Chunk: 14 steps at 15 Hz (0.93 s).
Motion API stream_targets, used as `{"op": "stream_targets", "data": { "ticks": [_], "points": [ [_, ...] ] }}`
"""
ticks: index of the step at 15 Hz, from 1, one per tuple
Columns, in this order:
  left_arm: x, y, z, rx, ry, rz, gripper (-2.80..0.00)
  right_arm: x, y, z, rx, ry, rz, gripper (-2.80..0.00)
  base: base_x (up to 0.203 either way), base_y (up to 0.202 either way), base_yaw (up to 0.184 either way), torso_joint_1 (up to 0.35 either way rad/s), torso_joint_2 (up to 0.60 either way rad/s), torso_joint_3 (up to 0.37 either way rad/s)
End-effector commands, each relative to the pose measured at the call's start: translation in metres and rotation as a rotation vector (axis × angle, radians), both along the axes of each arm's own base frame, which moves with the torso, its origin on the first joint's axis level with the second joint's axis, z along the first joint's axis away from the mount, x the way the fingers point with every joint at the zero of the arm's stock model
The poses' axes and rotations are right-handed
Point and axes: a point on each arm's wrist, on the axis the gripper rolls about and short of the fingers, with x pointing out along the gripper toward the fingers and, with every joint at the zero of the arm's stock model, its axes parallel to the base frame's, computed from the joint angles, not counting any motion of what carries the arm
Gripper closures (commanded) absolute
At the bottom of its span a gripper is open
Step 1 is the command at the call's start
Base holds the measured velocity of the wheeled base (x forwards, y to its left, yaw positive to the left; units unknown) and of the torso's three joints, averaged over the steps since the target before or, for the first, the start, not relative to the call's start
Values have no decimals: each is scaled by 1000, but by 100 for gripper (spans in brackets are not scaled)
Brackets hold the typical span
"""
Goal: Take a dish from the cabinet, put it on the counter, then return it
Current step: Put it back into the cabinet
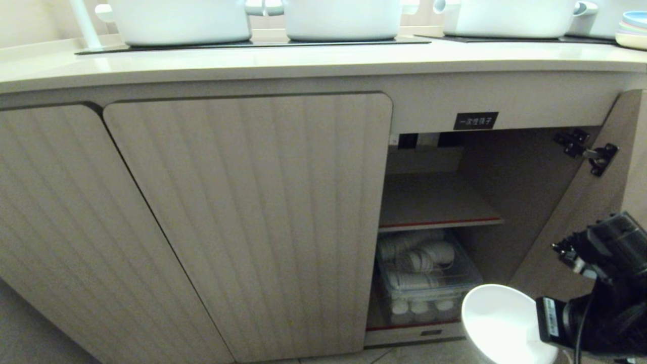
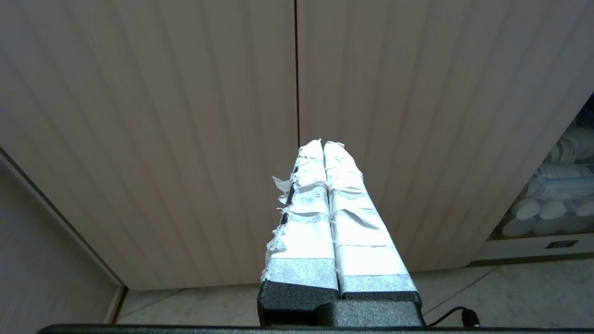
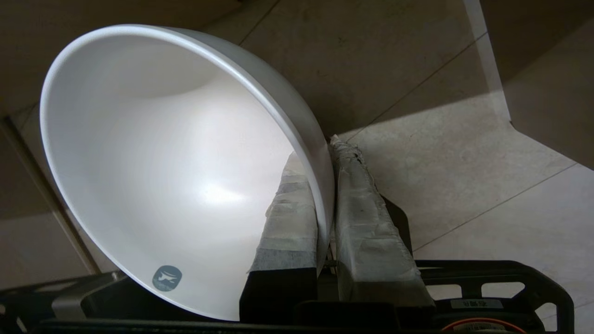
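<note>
Right end effector (image 3: pixel 325 185) is pinching the white bowl (image 3: pixel 167 167) by its rim wall, one taped finger (image 3: pixel 290 218) inside the bowl and the other against the outer wall, so the thin ceramic edge is sandwiched between the pads. Gripping at the rim makes sense here: the bowl is too wide for the jaws to span, and an edge pinch leaves the base free for setting down. In the head view the bowl (image 1: pixel 498 323) is hanging low at the picture's lower right, just outside the open cabinet (image 1: pixel 440 202), its mouth tilted upward and toward the camera, above the tiled floor (image 3: pixel 464 162). Bowl is touching neither shelf nor table (image 1: pixel 303 60), so my read is that it is being carried between the two; which leg of the task this is cannot be told. Cabinet door (image 1: pixel 571 222) is standing swung open on its black hinge (image 1: pixel 589 149), giving a clear path; a small black label (image 1: pixel 475 121) is sitting above the opening. Inside, the red-edged shelf (image 1: pixel 434 202) is bare, and below it a clear plastic bin (image 1: pixel 429 283) is holding stacked white ware. Up on the table, large white pots (image 1: pixel 343 20) are crowding the back, so the bare front strip looks like the sensible landing spot. Left end effector (image 2: pixel 323 146) is parked, fingers pressed together and holding nothing, pointing at the closed fluted doors (image 2: pixel 185 139). Risk as judged: a one-edge pinch on glossy ceramic could let the bowl swing.
</note>
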Motion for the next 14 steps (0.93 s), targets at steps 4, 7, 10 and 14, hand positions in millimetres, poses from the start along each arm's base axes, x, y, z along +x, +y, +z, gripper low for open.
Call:
{"op": "stream_targets", "data": {
  "ticks": [4,7,10,14],
  "points": [
    [0,0,0,1,-1,0,0,17,5,-10,25,31,-84,0,0,0,0,0,0,0],
    [0,0,0,0,0,0,0,22,6,-11,34,35,-117,0,0,0,0,0,0,0],
    [0,0,0,0,-1,0,0,34,7,-14,40,3,-131,0,0,0,0,0,0,0],
    [0,0,0,0,-1,0,0,47,10,-9,42,-32,-140,0,0,0,0,0,0,0]
  ]
}}
